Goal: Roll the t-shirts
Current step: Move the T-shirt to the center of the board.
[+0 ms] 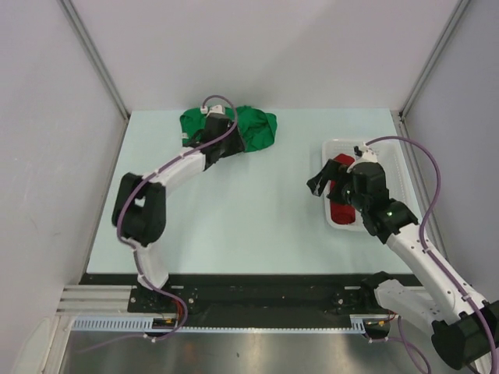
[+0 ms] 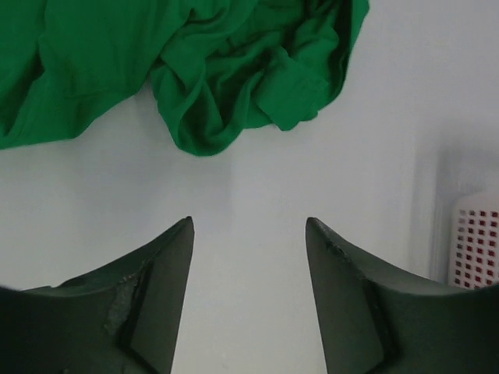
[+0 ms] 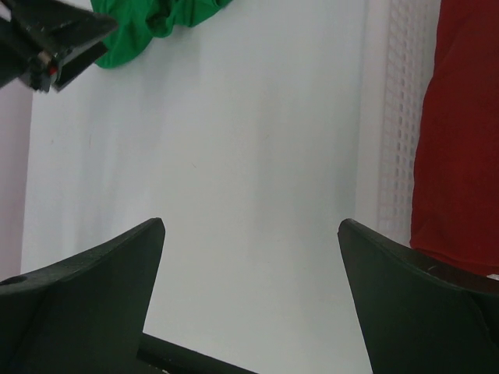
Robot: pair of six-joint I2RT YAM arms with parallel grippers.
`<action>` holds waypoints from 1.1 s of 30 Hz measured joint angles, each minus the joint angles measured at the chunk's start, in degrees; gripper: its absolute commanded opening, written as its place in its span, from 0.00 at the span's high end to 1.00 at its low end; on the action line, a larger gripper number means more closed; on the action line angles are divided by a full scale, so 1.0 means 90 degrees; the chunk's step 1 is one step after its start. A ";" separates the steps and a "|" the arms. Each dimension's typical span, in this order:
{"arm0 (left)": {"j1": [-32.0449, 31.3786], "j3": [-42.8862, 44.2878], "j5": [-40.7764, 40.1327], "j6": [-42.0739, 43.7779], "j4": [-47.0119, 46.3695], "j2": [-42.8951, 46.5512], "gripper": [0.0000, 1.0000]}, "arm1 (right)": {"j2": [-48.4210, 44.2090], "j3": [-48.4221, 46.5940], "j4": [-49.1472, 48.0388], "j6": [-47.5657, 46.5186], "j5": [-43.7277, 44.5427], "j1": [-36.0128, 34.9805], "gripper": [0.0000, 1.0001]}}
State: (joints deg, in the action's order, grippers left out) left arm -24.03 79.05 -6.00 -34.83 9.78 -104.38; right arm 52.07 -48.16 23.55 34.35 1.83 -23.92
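Left hand (image 2: pixel 249 226): dark wedge-shaped fingers apart, nothing between, just short of the shirt.
Green t-shirt (image 1: pixel 257 128): soft cloth, crumpled heap, far side of the smooth pale worktop (image 1: pixel 249 226).
Right hand (image 3: pixel 249 226): fingers wide apart, empty.
Red t-shirt (image 3: pixel 460 132): compact roll inside the white plastic mesh basket (image 1: pixel 390 156), at right.

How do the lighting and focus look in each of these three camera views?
Top external view: soft, even light, only faint shadows, everything sharp except the blurred left arm. Left wrist view: the crumpled bright green cloth t-shirt is crisp, the left gripper dark and slightly soft. Right wrist view: the right gripper is nearly black, the white plastic mesh basket washed out.
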 measured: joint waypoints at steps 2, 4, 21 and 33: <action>0.0051 0.0614 0.0005 0.0124 0.0017 -0.0707 0.39 | 0.0143 -0.0002 -0.0005 -0.0085 -0.0087 0.0032 0.00; 0.0085 0.1180 -0.0041 0.0265 0.0053 -0.1355 0.39 | 0.0357 -0.0005 -0.0027 -0.0182 -0.0143 0.0058 0.00; 0.0138 0.1632 -0.1316 0.0493 0.0503 -0.2324 0.40 | 0.1566 -0.0010 -0.0554 -0.0401 -0.0765 0.0304 0.04; 0.0185 0.2183 -0.1105 0.0532 0.0532 -0.2586 1.00 | 0.1904 -0.0012 -0.0663 -0.0493 -0.0814 0.0308 0.07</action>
State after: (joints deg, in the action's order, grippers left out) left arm -22.37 98.70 -15.94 -30.04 14.57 -127.66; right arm 69.21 -48.27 17.58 29.91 -5.50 -21.15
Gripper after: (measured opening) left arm 0.110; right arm 0.948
